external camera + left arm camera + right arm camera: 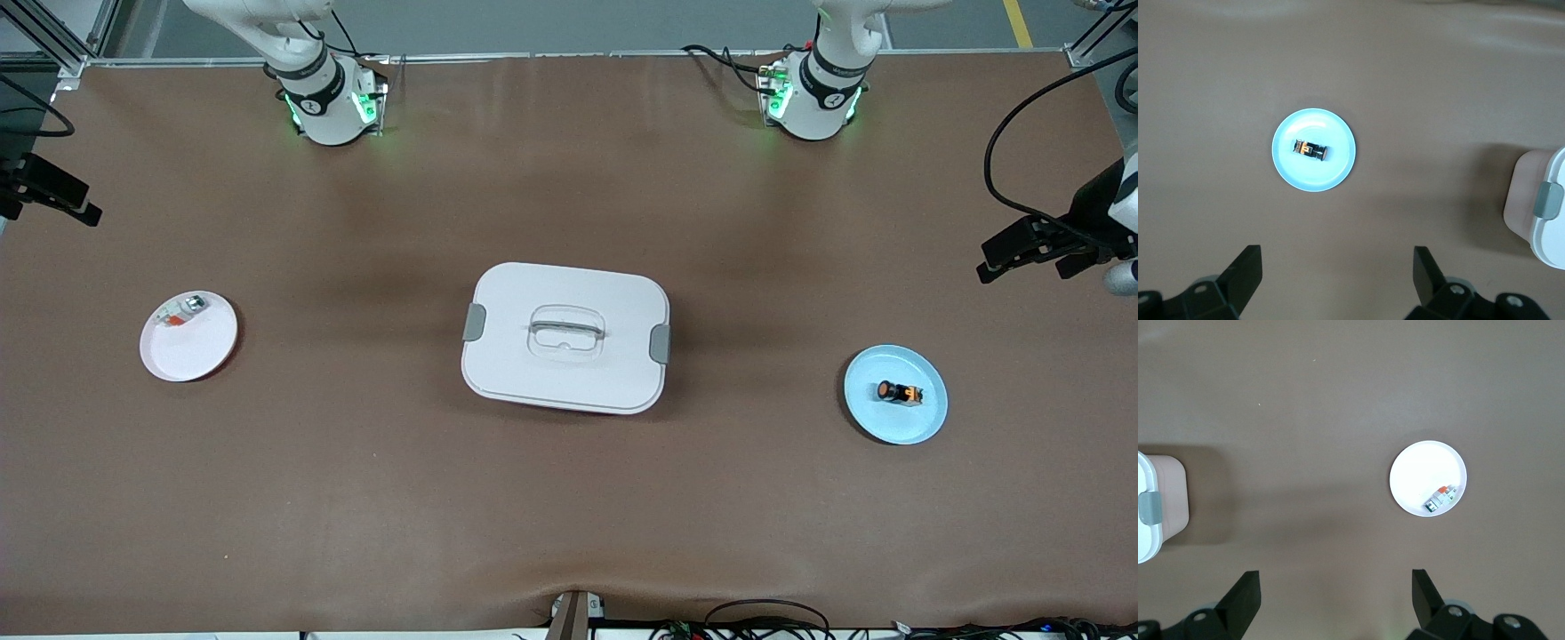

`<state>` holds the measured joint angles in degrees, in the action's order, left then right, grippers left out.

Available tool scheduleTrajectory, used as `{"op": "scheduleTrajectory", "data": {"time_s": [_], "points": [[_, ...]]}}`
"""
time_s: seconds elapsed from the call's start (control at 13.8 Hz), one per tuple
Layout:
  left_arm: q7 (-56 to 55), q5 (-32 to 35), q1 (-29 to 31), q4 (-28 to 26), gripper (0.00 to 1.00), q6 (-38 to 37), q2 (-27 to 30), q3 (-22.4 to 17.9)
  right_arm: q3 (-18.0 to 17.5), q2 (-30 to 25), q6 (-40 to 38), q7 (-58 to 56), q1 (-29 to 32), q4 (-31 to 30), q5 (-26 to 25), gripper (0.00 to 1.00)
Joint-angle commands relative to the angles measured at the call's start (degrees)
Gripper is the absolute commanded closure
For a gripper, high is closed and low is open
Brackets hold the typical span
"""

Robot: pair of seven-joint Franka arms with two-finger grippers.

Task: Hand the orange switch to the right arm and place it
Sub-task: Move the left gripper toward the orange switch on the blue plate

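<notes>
Left wrist view shows the left gripper with jaws spread wide and empty, hanging high over bare table beside the blue plate. On that plate the orange switch lies on its side, long axis running along the table's length. It sits at the left arm's end, so that arm is nearer. The right gripper, equally wide and empty, waits above the table near the white plate.

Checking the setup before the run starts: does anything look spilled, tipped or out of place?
Nothing stands out. The orange switch lies on its side on the blue plate, a small white-and-clear piece lies on the white plate, and the lidded container sits closed between them.
</notes>
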<state>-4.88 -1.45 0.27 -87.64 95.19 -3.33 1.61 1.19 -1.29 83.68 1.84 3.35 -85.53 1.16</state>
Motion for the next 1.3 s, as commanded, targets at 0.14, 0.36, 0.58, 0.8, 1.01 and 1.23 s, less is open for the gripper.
{"op": "scheduleTrajectory", "data": {"time_s": [0.14,0.36,0.58,0.8,1.01,1.23], "points": [[-0.31,-0.57,0.17,1.07,0.00,-1.15,-0.27,-0.02,-0.22,-1.43,0.43,-0.34,0.52,-1.66,0.07,0.00],[-0.40,-0.92,0.43,0.98,0.00,-1.15,-0.36,-0.20,-0.13,-1.43,0.43,-0.34,0.52,-1.66,0.07,0.00],[-0.22,-2.06,2.54,0.89,0.00,-2.55,-1.24,-0.20,-0.13,-1.43,0.43,-0.34,0.52,-1.66,0.07,0.00],[1.18,-3.03,5.09,0.37,0.00,-4.31,-3.25,-0.20,-0.04,-1.43,0.52,-0.34,0.52,-1.57,0.07,0.00],[3.72,-2.16,5.09,-1.12,0.00,-2.92,-7.38,-0.20,-0.04,-1.43,0.52,-0.34,0.52,-1.66,0.07,0.00],[8.20,-1.45,5.18,-2.88,0.00,3.05,-12.30,-0.20,-0.04,-1.43,0.52,-0.34,0.52,-1.66,0.07,0.00]]}}
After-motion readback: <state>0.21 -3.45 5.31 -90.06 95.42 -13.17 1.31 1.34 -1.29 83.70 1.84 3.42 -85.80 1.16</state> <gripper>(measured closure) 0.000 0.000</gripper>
